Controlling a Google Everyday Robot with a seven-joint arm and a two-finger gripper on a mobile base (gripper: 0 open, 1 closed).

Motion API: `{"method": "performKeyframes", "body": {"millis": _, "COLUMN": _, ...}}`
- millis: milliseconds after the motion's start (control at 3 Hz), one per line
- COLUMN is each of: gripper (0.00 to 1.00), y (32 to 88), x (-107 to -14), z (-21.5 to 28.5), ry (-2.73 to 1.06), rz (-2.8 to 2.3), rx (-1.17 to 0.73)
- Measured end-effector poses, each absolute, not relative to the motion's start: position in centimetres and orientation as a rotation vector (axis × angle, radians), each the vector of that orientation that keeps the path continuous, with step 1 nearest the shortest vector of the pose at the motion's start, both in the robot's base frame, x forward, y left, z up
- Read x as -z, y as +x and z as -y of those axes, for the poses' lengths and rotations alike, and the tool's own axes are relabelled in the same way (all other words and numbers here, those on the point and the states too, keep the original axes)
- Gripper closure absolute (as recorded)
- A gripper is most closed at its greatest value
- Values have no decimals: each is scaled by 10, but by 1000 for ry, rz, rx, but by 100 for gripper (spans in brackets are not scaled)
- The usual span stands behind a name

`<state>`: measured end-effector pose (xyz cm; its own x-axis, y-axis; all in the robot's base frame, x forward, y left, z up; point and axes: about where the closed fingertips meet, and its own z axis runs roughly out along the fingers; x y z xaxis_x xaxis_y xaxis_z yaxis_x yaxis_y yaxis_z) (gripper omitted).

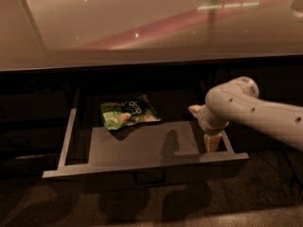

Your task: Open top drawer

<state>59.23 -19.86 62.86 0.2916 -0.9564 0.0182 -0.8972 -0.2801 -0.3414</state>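
Inside top drawer (142,150), rightward, gripper (208,132) hangs below bent arm (258,111).

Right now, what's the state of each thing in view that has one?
top drawer: open, pulled well out, tray floor showing.
snack bag: lying flat in the drawer, back left.
pincer: reaching down inside the drawer at its right front corner, behind the front panel.
handle: centre of the drawer front, nothing touching it.
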Motion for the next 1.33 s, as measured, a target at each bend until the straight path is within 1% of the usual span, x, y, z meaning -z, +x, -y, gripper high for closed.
{"method": "performKeyframes", "body": {"millis": 333, "gripper": 0, "y": 584, "x": -630, "z": 186, "ry": -2343, "rz": -1637, "rx": 518}}
{"method": "performKeyframes", "body": {"millis": 667, "gripper": 0, "y": 544, "x": -597, "z": 193, "ry": -2484, "rz": -1631, "rx": 610}}
{"method": "performKeyframes", "body": {"millis": 1000, "gripper": 0, "y": 544, "x": -597, "z": 193, "ry": -2484, "rz": -1631, "rx": 610}}
{"method": "performKeyframes", "body": {"millis": 1333, "gripper": 0, "y": 546, "x": -598, "z": 194, "ry": -2474, "rz": -1606, "rx": 554}}
